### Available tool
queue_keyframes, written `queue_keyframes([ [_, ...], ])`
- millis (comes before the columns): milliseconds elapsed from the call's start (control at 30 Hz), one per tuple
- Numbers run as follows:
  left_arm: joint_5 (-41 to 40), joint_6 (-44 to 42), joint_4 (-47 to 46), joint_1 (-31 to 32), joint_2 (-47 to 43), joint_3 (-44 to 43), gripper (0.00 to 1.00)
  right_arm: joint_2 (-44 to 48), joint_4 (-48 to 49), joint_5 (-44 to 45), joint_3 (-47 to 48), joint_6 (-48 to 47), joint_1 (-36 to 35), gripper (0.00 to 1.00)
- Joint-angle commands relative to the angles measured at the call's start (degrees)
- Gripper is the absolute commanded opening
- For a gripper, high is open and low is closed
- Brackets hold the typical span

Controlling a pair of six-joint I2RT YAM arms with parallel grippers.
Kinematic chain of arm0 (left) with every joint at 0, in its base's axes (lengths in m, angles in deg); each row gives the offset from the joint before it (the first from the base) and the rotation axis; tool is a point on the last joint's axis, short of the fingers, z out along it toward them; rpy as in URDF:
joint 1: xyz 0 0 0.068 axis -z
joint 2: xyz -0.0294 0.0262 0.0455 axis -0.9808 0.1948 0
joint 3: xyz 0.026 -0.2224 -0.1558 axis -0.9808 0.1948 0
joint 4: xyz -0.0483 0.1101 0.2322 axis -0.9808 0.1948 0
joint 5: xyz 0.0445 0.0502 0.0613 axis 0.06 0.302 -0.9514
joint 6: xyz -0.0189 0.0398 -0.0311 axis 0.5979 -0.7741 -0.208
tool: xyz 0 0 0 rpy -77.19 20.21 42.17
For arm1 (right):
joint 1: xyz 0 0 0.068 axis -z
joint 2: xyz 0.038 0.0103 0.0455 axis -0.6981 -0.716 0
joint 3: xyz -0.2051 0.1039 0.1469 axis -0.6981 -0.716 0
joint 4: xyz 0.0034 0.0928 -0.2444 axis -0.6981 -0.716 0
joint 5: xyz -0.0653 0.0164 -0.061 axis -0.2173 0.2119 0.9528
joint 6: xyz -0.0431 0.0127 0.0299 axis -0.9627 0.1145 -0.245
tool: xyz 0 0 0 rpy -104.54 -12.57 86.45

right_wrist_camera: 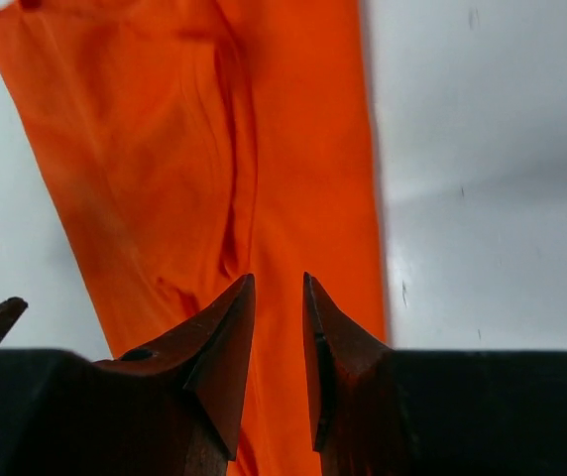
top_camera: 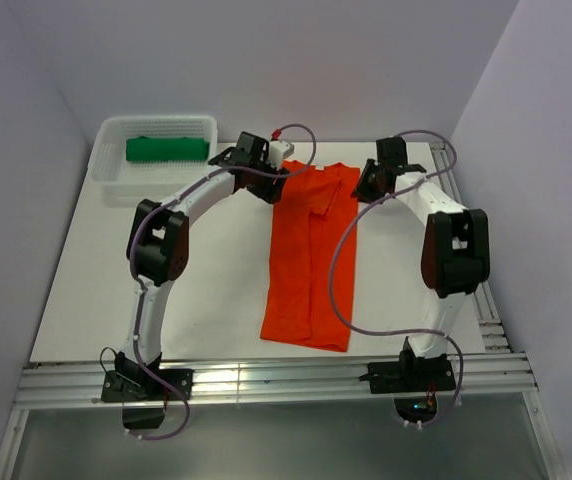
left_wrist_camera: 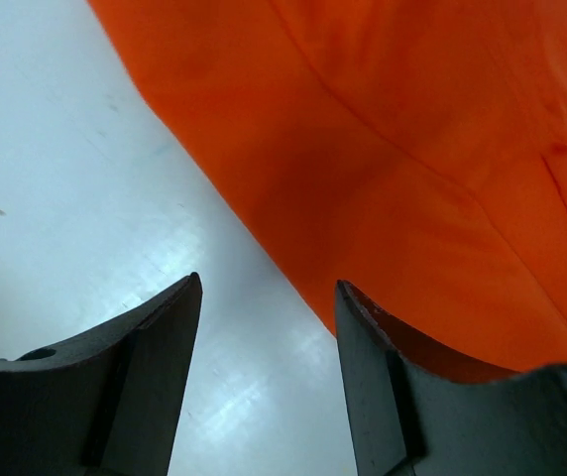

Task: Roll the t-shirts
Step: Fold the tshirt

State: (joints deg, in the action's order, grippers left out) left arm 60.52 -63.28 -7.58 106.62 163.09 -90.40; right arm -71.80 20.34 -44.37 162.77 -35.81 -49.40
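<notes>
Your orange t-shirt (top_camera: 311, 255) lies folded long on the surface (top_camera: 166, 290), I think so it can roll from its twelve o'clock end. There your left tool (left_wrist_camera: 269, 293) is open wide and your right tool (right_wrist_camera: 279, 283) a little, both empty. The green t-shirt (top_camera: 166, 149) sits in the basket (top_camera: 116, 185) at ten o'clock.

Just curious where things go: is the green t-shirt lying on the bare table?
No, the green t-shirt lies inside the white basket, apart from the orange t-shirt.

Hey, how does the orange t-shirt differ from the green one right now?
The orange t-shirt lies stretched out as a long narrow strip on the table. The green t-shirt is a short compact bundle. The orange one is between the arms, while the green one sits inside the white basket at far left. Both are plain cloth.
</notes>
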Motion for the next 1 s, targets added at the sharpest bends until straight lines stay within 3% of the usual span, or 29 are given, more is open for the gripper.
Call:
queue_keyframes([
  [0, -1.15, 2.28, -0.30, -1.66, 4.03, -6.88, 0.62, -6.27, -1.30, 2.13, 8.14, 0.11, 0.47, 0.34],
  [400, -1.24, 5.97, -4.96, -3.33, 11.95, -11.02, 0.63, -17.79, -4.90, 4.34, 18.44, 2.74, 2.23, 0.34],
  [967, 2.98, 12.74, -13.22, -4.83, 10.82, -7.51, 0.59, -24.12, -7.37, 3.81, 24.68, 3.45, 2.40, 0.26],
])
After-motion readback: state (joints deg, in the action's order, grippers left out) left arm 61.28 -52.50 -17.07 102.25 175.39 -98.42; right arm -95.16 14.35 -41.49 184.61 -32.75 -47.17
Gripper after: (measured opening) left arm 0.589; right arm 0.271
